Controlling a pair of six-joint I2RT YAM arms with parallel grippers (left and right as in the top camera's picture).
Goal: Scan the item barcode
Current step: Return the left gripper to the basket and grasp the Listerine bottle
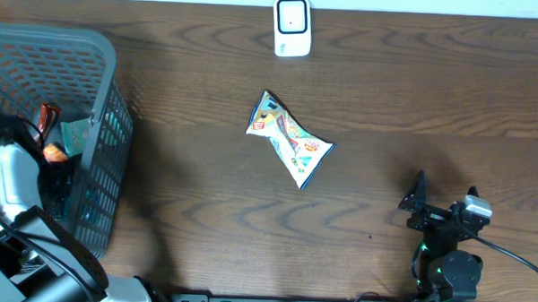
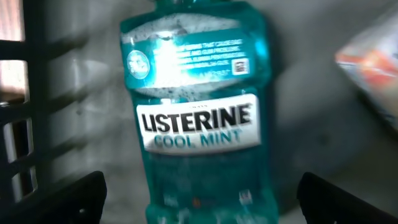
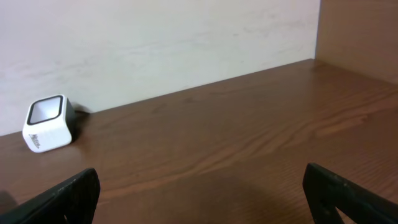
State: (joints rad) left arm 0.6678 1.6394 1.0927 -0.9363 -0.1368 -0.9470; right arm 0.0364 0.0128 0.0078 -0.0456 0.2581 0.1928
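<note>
- Hazard, grip: the left gripper (image 2: 200, 202) hangs over the Listerine bottle (image 2: 198, 118), jaws wide apart and holding nothing. The bottle looks broad and slick with liquid inside, so a pinch near one end could let it swing or slip on the lift.
- Hazard, basket: the grey basket (image 1: 105, 91) has tall slatted walls. A tilted bottle might catch on the rim coming out.
- Hazard, scan: no barcode shows on the upward face (only a small square code on the upper label). The bottle probably needs turning before the white scanner (image 1: 292, 26) at the far edge can read it.
- Hazard, clutter: an orange-and-white packet (image 2: 372, 65) lies near the bottle's right and could get dragged along.
- Item: teal Cool Mint mouthwash, lying flat on the basket floor at the table's left, label up, foam showing inside.
- Right gripper (image 1: 445, 204): near right, jaws apart, empty, well apart from the snack packet (image 1: 290, 138) at mid-table.
</note>
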